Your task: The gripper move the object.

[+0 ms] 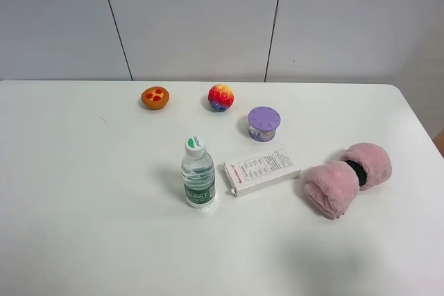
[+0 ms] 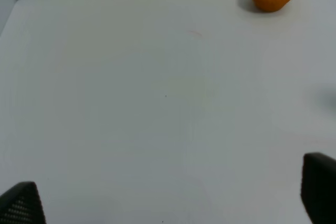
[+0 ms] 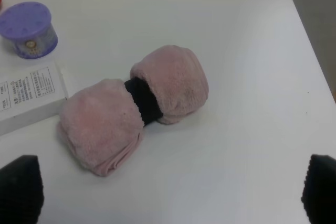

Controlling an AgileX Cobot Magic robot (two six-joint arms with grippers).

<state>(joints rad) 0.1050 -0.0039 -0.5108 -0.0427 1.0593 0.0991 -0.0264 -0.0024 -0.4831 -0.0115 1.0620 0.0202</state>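
The flat white box (image 1: 262, 170) with small black print and a red mark lies flat near the middle of the table, just right of the clear water bottle (image 1: 198, 173). One end of the box shows in the right wrist view (image 3: 29, 95). Neither arm shows in the exterior high view. My left gripper (image 2: 170, 198) is open and empty over bare table, far from the box. My right gripper (image 3: 169, 190) is open and empty, with its black fingertips (image 3: 18, 187) wide apart, hovering near a pink fluffy roll (image 3: 136, 106) beside the box.
The pink fluffy roll (image 1: 348, 177) with a black band lies right of the box. A purple lidded tub (image 1: 263, 123) stands behind the box. A multicoloured ball (image 1: 220, 97) and an orange tart (image 1: 155, 98) sit farther back. The table's right edge (image 1: 423, 123) is near the roll.
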